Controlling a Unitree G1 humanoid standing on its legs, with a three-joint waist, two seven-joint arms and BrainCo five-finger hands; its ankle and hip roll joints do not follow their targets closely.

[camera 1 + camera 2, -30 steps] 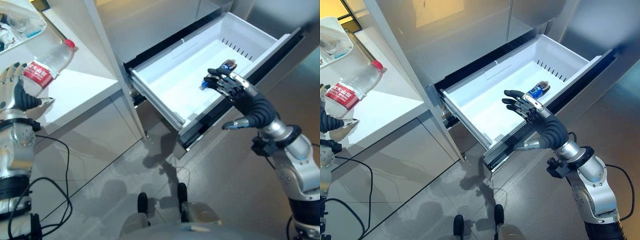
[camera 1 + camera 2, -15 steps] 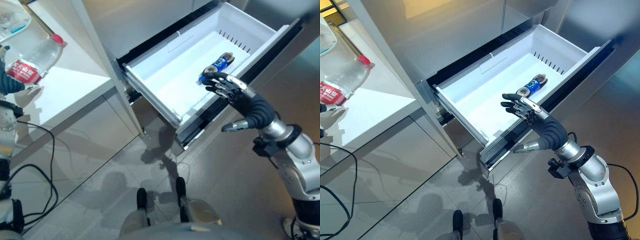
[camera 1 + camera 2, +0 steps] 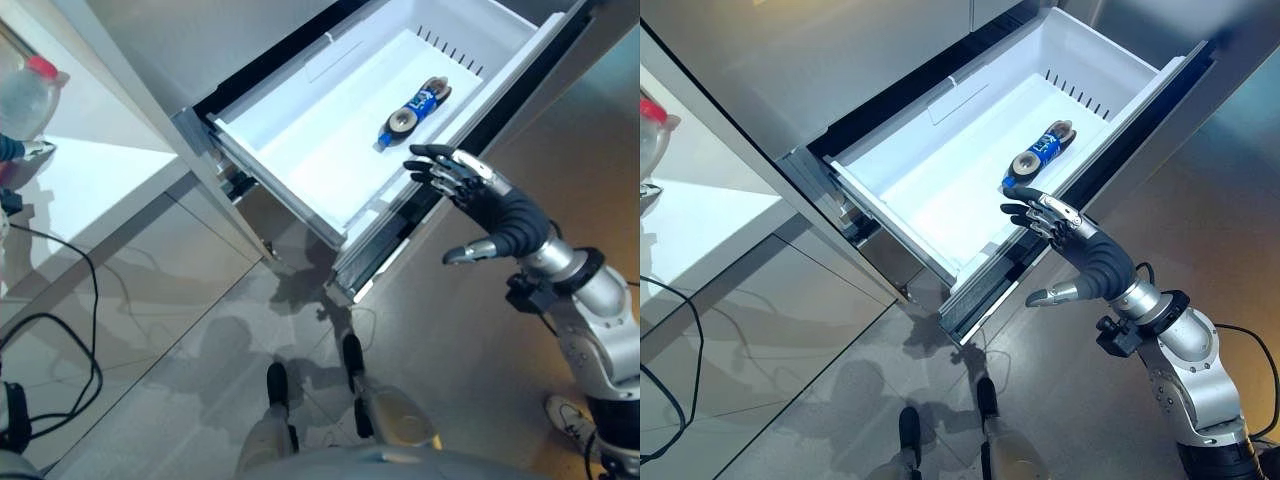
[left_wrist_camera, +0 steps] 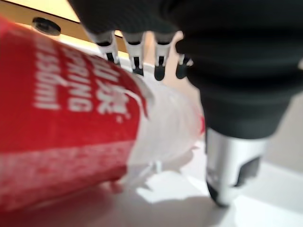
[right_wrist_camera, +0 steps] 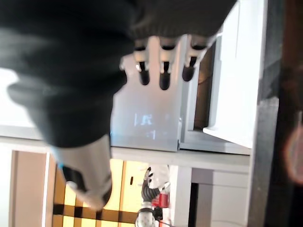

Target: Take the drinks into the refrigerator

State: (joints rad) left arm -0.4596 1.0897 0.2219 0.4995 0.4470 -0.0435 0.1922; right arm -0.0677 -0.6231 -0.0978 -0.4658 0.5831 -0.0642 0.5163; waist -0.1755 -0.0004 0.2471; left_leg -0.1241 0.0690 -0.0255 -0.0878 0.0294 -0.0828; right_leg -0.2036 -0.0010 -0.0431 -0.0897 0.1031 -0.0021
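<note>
I see my right robot hand (image 3: 1070, 232) spread empty, the blue can (image 3: 1038, 155) in the drawer (image 3: 940, 190) just beyond; my left robot hand (image 4: 142, 52) is open beside a water bottle (image 4: 66, 118).

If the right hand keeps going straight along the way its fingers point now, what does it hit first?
Probably the blue can lying in the open white drawer. The right hand, fingers straight, points over the drawer's front edge toward it. Depth is unclear; it may pass just above the can.

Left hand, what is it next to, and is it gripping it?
The left hand is open beside a clear water bottle, fingers not curled round its red-labelled body. The right hand is open and empty.
</note>
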